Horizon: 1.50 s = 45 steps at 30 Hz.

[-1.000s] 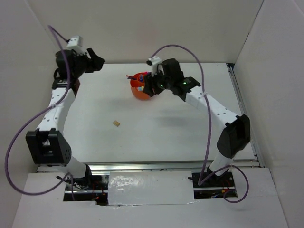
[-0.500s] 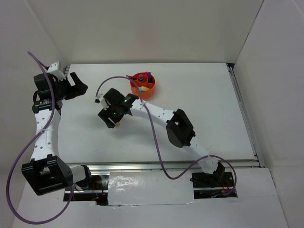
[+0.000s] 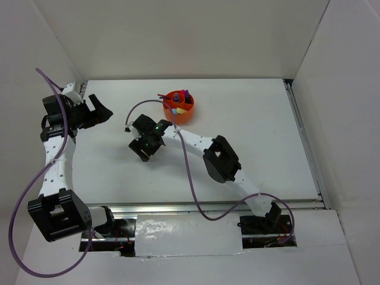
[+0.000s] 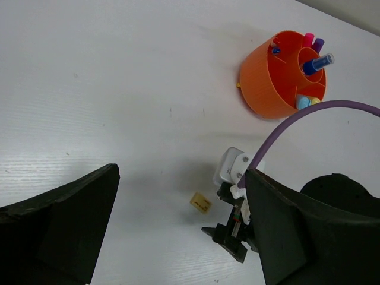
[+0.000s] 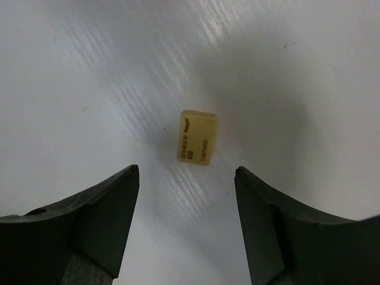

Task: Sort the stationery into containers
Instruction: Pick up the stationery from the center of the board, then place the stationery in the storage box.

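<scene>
far left, the left claw (image 3: pixel 102 113) hangs over the side of the desk (image 3: pixel 255 136). its jaws are wide apart with nothing between them, and it is well apart from everything and in nobody's way.

right of it, the tan eraser (image 5: pixel 198 136) lies flat and alone on the desk. the right claw (image 5: pixel 185 175) hovers straight above it, jaws apart, one on each side, touching nothing. the eraser sits slightly askew to the jaws, so closing from here may catch only a corner. it could then twist, skid out over the smooth top, or get pressed down rather than lifted. it is small and low, so there is little to bite on, and coming down too hard would jam the fingertips on the desk.

further right and back stands the orange pot (image 3: pixel 181 117), well apart from the eraser, with a pink highlighter, purple marker and blue pen upright inside. these tall items crowd the compartments and could deflect the eraser on the drop. the right arm's purple cable (image 4: pixel 309 110) loops over near the pot; i judge it might snag.
</scene>
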### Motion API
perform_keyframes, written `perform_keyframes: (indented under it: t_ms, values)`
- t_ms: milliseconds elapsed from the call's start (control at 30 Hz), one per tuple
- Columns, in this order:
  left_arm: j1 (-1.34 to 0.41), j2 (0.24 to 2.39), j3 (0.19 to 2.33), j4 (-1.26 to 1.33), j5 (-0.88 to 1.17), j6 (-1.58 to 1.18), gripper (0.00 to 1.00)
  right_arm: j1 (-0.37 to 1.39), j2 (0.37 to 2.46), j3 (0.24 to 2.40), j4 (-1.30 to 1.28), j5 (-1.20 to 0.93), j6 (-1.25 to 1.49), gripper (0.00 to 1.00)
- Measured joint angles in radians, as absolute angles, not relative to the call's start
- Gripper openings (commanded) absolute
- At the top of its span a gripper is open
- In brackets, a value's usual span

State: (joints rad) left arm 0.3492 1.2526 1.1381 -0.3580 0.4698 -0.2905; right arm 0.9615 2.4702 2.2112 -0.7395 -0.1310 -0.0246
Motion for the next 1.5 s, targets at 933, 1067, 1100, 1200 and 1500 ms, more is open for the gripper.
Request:
perform_keyframes:
  t_ms: [933,1067,1100,1200,1500]
  values:
    - [0.353,1.333,1.139,-0.366,0.526,-0.347,0.99,0.965,2.527,2.243,-0.682,-0.039,-0.059,0.06]
    - [0.353,1.333,1.138,-0.361,0.531,-0.352,0.99,0.943,2.490,2.189,-0.666,-0.045,-0.069,0.03]
    - [0.353,1.333,1.138,-0.356,0.532,-0.355,0.99,0.930,2.479,2.183,-0.667,-0.046,-0.072,0.03]
    - [0.353,1.332,1.125,-0.336,0.537,-0.370,0.99,0.867,2.441,2.183,-0.652,-0.057,-0.083,0.03]
    - [0.353,1.332,1.090,-0.330,0.539,-0.381,0.99,0.681,2.300,2.233,-0.524,0.010,-0.144,0.05]
